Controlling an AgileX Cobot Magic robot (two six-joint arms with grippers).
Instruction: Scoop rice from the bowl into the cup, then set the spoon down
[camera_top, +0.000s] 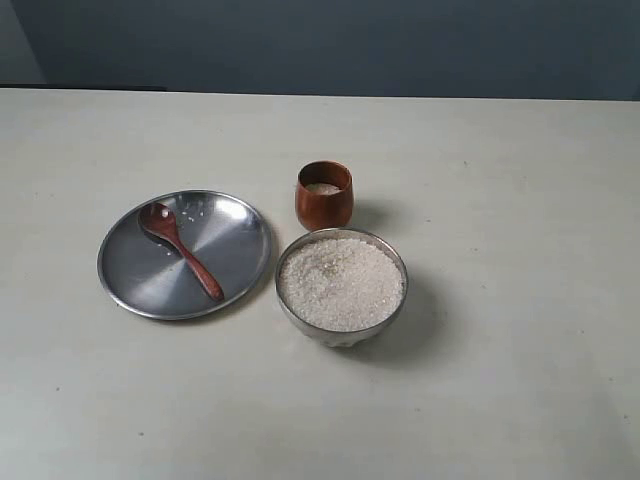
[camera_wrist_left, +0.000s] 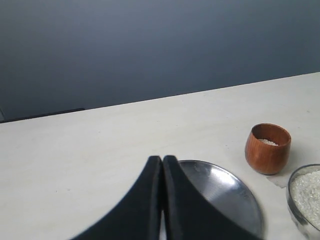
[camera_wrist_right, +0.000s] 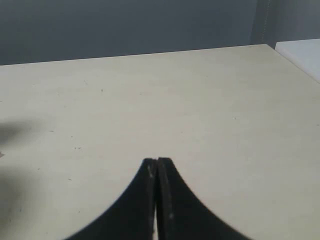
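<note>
Found the bowl (camera_top: 340, 336) near the middle of the table (camera_top: 520, 200), heaped almost to the rim with rice (camera_top: 342, 282). Spotted the cup (camera_top: 324, 205) upright just behind the bowl, close to its far rim, with a little rice low inside. Found the spoon (camera_top: 182, 251) lying on the plate (camera_top: 240, 240), head toward the far left and handle slanting down toward the near right, with no gripper touching it. Noted a few loose grains of rice on the plate beside the head. Saw the plate just left of the bowl, the two rims nearly meeting. Caught the left gripper (camera_wrist_left: 162, 160) in its wrist view with jaws pressed together on nothing, hovering at the plate's edge, cup and bowl beyond it. Caught the right gripper (camera_wrist_right: 157, 161) likewise clamped tight and empty, above bare table.
</note>
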